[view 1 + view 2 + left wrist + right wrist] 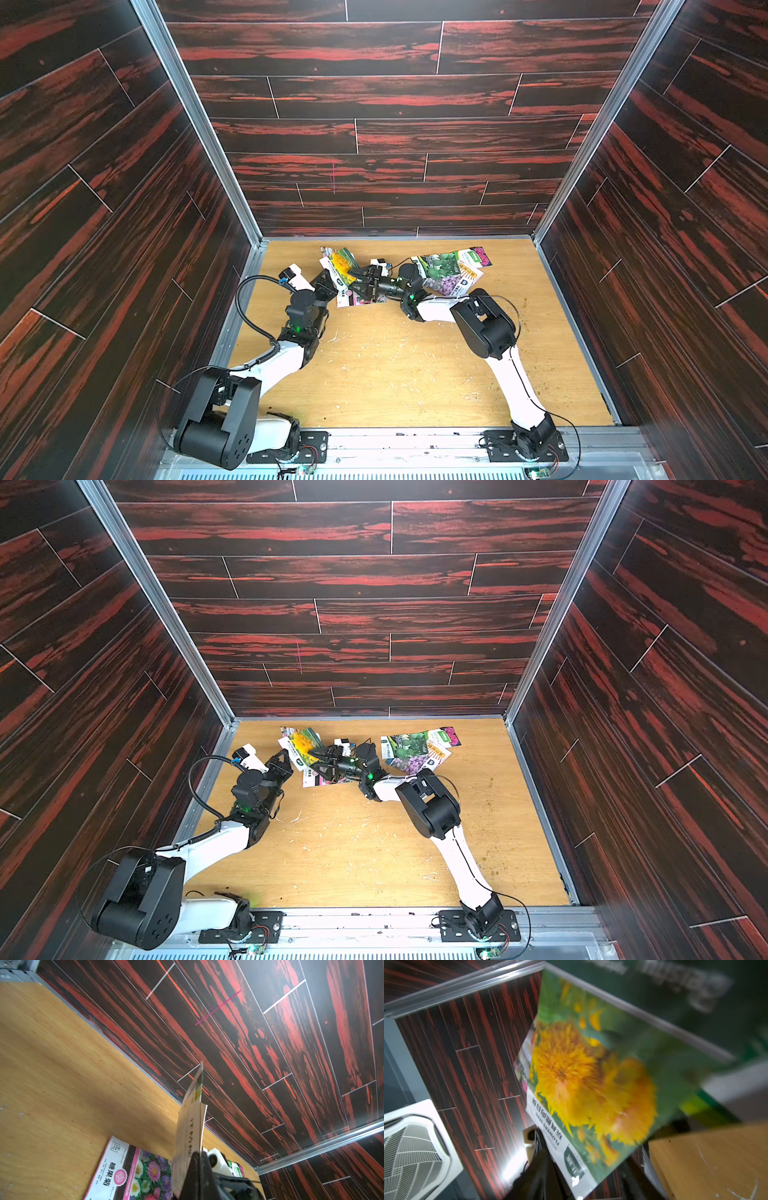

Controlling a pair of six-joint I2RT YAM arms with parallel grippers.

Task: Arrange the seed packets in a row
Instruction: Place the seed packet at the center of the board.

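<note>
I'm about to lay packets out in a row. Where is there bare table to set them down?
Bare: the near half of the table, only scraps there, and its right strip. Crowded: the far edge, with the yellow packet cluster and the gourd packet pile.

The left gripper pinches the yellow-flower packet while the right gripper seemingly straddles its edge.

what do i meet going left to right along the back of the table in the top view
left gripper → yellow flower packet → right gripper → green gourd packet → magenta flower packet
</note>
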